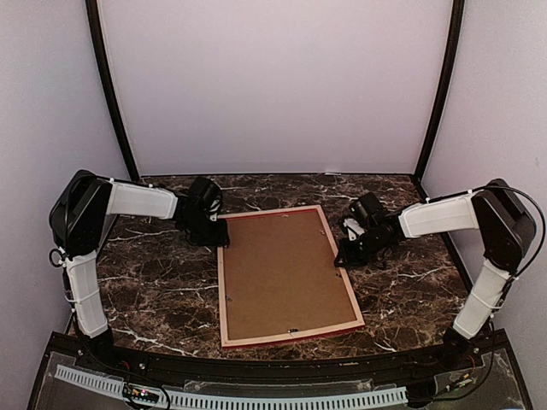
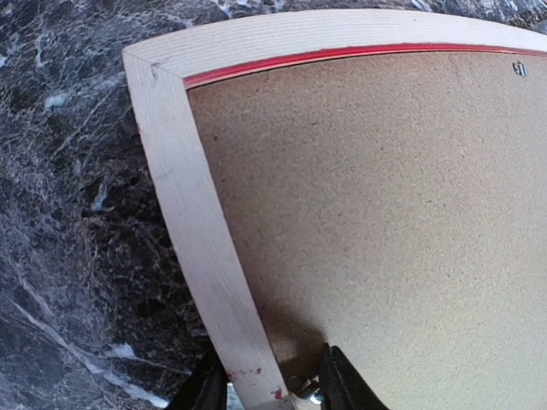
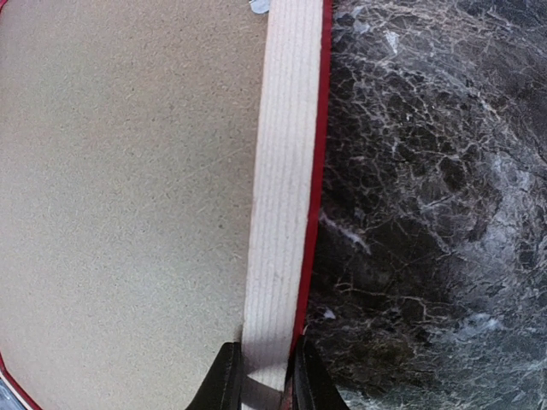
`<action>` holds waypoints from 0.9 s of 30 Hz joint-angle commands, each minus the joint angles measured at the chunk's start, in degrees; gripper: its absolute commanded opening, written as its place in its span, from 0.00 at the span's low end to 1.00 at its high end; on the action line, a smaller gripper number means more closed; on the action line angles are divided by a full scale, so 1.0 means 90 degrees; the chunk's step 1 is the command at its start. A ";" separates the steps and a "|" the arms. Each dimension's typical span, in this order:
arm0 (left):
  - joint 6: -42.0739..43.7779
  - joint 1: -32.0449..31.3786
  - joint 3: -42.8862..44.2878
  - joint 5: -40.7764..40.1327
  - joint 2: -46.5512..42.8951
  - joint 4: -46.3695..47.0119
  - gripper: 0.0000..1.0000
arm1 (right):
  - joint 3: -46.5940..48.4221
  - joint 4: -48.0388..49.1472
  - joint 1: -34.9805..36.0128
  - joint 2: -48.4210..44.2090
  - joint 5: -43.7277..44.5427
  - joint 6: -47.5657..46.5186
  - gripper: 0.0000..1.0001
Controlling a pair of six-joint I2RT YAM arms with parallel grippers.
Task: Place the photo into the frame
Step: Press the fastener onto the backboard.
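Note:
The frame lies back side up on the table, with pale wood rails, a red outer edge and a brown backing board set in it. No photo shows in any view. My left gripper is at the frame's far left corner. In the left wrist view it straddles the left rail loosely, one finger outside and the other on the board, with a small metal tab between them. My right gripper is at the right rail, and in the right wrist view it is shut on that rail.
The dark marble table lies around the frame. Plain walls stand close at the back and on both sides. A black ledge with a white cable strip runs along the near edge.

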 commanded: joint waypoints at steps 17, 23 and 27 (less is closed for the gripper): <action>-0.0133 0.0045 -0.0867 0.0553 -0.0016 0.0131 0.27 | -0.0204 0.0055 -0.0014 0.0036 0.0022 -0.0121 0.11; -0.0111 0.0063 -0.0860 0.0794 -0.0205 0.0092 0.26 | -0.0177 0.0049 -0.0009 0.0062 0.0040 -0.0094 0.11; -0.0189 0.0174 -0.0848 0.1091 -0.0331 0.0199 0.32 | -0.0156 0.0043 -0.0009 0.0079 0.0027 -0.0082 0.11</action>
